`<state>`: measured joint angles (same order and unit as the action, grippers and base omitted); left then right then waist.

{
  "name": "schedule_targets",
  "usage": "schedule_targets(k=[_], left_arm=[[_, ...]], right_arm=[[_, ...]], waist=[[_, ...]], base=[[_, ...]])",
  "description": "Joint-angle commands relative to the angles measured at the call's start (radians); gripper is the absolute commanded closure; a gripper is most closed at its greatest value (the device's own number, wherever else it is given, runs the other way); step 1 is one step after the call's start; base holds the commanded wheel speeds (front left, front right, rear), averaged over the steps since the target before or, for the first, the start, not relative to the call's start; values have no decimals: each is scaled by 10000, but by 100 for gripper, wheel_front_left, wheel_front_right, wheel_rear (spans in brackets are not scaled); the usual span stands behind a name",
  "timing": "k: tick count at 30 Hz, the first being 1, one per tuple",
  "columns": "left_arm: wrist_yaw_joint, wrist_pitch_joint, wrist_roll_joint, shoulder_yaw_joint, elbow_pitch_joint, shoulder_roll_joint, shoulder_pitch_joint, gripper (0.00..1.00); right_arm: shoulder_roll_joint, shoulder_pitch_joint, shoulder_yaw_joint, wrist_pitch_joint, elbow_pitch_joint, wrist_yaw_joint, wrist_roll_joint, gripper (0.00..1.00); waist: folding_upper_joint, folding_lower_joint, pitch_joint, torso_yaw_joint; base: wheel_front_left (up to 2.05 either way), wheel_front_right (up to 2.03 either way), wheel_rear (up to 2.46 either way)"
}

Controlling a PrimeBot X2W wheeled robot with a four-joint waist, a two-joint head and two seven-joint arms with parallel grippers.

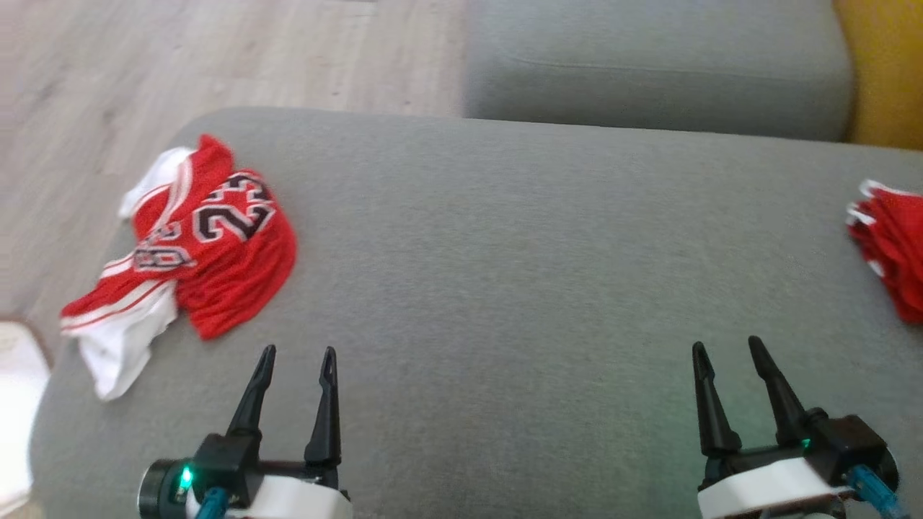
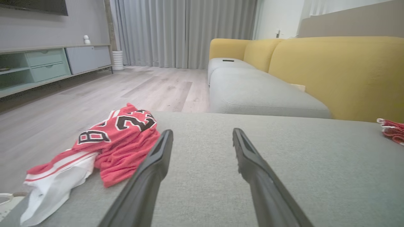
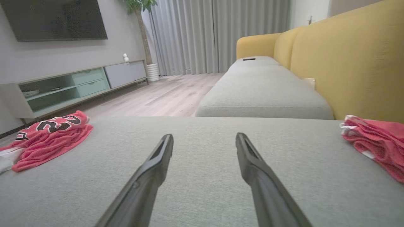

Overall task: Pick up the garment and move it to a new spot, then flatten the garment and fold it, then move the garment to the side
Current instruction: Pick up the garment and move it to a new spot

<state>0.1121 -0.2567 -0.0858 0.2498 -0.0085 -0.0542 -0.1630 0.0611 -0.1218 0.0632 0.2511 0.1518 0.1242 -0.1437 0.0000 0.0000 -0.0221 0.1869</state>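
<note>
Closest in: left gripper [image 1: 299, 351] and right gripper [image 1: 725, 344], both with fingers spread wide and nothing in them. The garment [image 1: 216, 252], a crumpled red and white jersey, lies at the left end of the grey cushion [image 1: 505, 288], just ahead of the left one. I'd go in with the left, pinch a thick red bunch rather than the floppy white bit near the edge, lift clear, then drop it mid-cushion. Keep away from the other red pile [image 1: 890, 245] at far right.

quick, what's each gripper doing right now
left gripper: open, holding nothing
right gripper: open, holding nothing
</note>
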Motion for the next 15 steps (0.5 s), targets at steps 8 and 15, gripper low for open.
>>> schedule_targets(k=[8, 15], left_arm=[[-88, -51, 213, -690, -252, 40, 233, 0], [-179, -51, 341, -973, -283, 33, 85, 0]], right_arm=[[-79, 142, 252, 107, -211, 65, 61, 0], [-103, 152, -208, 107, -173, 65, -82, 0]], waist=[[0, 0, -44, 1911], [0, 0, -63, 2723]], base=[[0, 0, 0], [0, 0, 0]])
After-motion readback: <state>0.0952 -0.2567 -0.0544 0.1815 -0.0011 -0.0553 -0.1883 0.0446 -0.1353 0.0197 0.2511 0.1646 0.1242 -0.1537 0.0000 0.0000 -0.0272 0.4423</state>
